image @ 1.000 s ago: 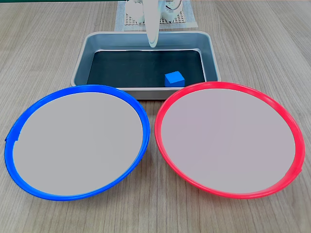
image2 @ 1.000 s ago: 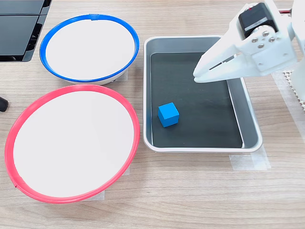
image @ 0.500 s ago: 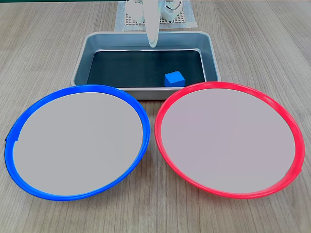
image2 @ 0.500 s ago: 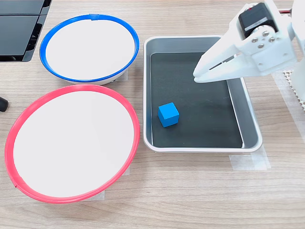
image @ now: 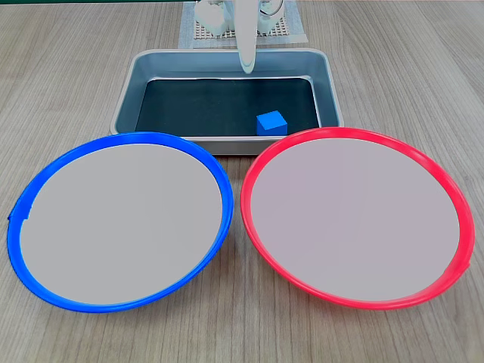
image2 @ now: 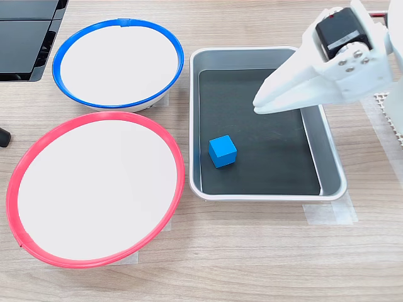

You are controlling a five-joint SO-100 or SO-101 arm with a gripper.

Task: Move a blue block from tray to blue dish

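Note:
The blue block [image: 271, 122] [image2: 222, 151] lies on the dark bottom of the tray [image: 125, 91] [image2: 330, 157], near the tray wall that faces the red-rimmed plate. My white gripper [image: 247, 68] [image2: 256, 108] hangs above the tray's far side in the first exterior view, apart from the block. Its fingers are together and hold nothing. The blue dish [image: 121, 219] [image2: 116, 60] has nothing on it; it lies at the first exterior view's left and the second exterior view's upper left.
A red-rimmed plate [image: 355, 215] [image2: 94, 189] of the same size lies beside the blue dish and close to the tray. The arm's base stands on a white mesh mat [image: 198, 32] behind the tray. A black object [image2: 25, 38] sits at the second exterior view's upper left.
The gripper has shifted slightly to the right in the first exterior view and a little lower in the second exterior view. The block and plates have not moved.

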